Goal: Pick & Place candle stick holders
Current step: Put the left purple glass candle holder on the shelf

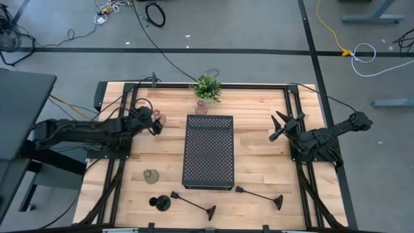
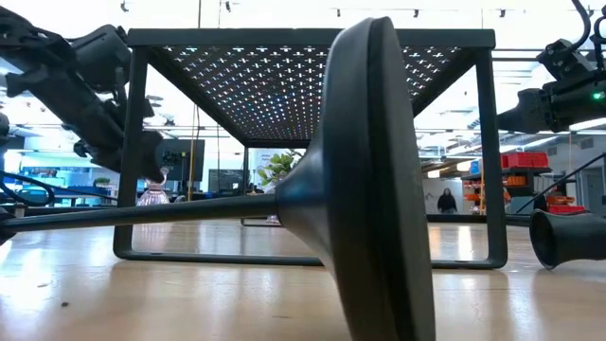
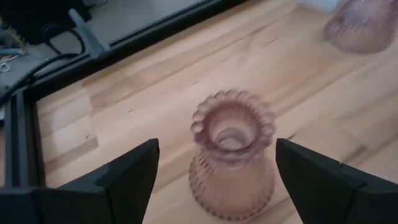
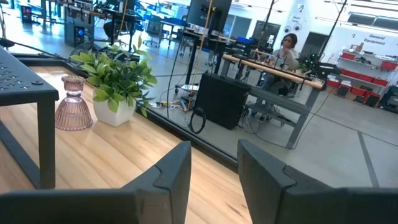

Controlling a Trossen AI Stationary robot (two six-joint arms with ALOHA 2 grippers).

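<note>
The left hand (image 3: 214, 171), wide open, straddles a pink cup (image 3: 232, 155) at upper left; the black tray (image 1: 208, 151) stands beside. The right hand (image 4: 214, 165) waits empty, slightly open.

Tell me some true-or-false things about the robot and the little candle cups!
1. The left hand is open around a pink glass cup. True.
2. The right hand is carrying a black holder. False: it holds nothing and waits right of the black perforated tray.
3. The olive-green cup sits on the tray. False: it stands on the table, left of the tray.
4. Two long-stemmed black holders lie on their sides. True.
</note>
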